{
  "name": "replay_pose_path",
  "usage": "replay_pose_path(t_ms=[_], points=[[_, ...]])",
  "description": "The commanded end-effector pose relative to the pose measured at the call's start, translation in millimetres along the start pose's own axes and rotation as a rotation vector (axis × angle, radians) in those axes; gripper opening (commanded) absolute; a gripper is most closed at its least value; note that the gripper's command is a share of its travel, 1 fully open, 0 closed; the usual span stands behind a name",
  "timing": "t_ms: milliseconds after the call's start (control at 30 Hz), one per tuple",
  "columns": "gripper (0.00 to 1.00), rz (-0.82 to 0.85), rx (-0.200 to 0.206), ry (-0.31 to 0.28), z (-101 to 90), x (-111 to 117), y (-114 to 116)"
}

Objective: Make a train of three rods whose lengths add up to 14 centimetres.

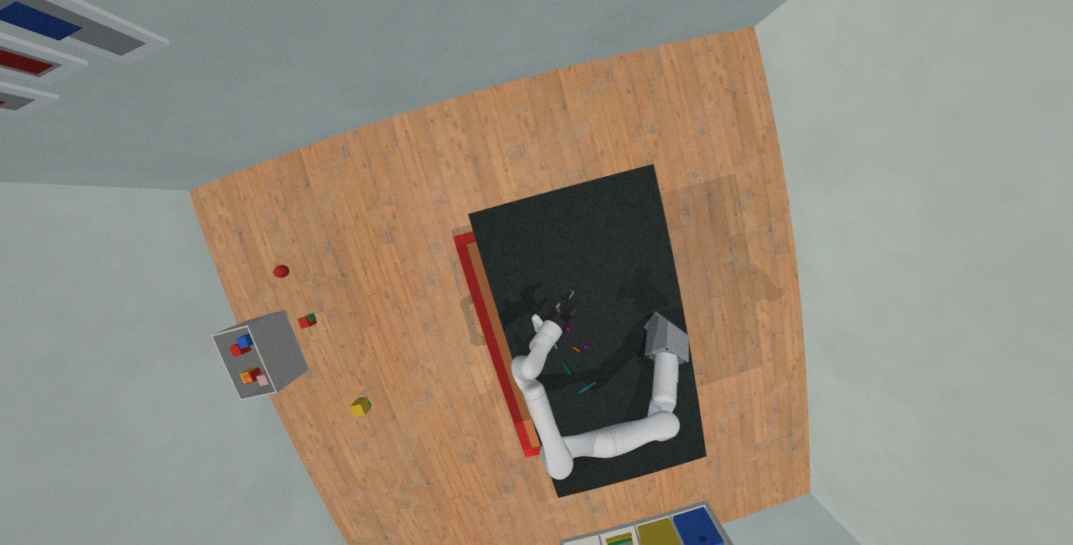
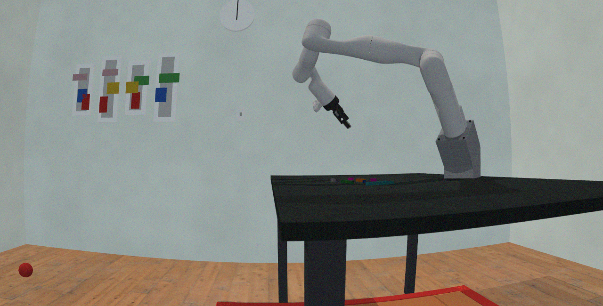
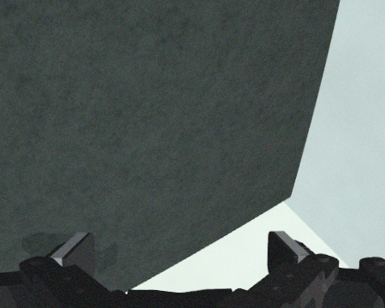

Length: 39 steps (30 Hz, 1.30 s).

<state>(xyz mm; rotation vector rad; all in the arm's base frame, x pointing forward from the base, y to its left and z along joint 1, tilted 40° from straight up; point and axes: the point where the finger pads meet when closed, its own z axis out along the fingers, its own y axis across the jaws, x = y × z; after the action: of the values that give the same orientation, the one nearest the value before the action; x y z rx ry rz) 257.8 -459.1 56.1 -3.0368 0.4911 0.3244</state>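
Pale blue-green walls and a plank floor [image 1: 390, 256] [image 2: 147, 278] are seen around a dark, mottled surface [image 1: 577, 226] [image 2: 421, 203] [image 3: 158, 107]. On it the small, slender rods are scattered, plainly coloured and turned various ways. Two short magenta rods [image 1: 567, 329] [image 1: 586, 346] are seen in the top view, the second just beside an orange rod [image 1: 576, 349] [image 2: 359, 180]. A green rod [image 1: 566, 368] [image 2: 347, 181] and a longer turquoise rod [image 1: 587, 386] [image 2: 380, 182] are laid apart from each other. A grey rod [image 2: 333, 180] and a small blue rod [image 2: 364, 181] are shown in the exterior view. No three-rod train is formed.

The jaws [image 1: 564, 300] [image 2: 347, 125] are spread fully, with nothing held, and are raised well above the surface. They are carried by a white arm [image 1: 611, 440] [image 2: 379, 49], mounted on a grey block [image 1: 666, 335] [image 2: 459, 156]. Farther out, a red-bordered mat [image 1: 481, 301] [image 2: 421, 292] and a red ball [image 1: 281, 271] [image 2: 25, 269] are seen on the floor.
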Motion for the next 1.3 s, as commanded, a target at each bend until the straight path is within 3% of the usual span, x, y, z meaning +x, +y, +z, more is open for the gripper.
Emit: replay_pose_path(t_ms=[0,800,1267], points=[[1.0,0.002,-0.001,0.001,-0.8,-0.5,1.0],[1.0,-0.005,0.002,0.002,0.1,-0.6,0.4],[1.0,-0.08,0.034,0.018,10.5,-2.6,-7.0]])
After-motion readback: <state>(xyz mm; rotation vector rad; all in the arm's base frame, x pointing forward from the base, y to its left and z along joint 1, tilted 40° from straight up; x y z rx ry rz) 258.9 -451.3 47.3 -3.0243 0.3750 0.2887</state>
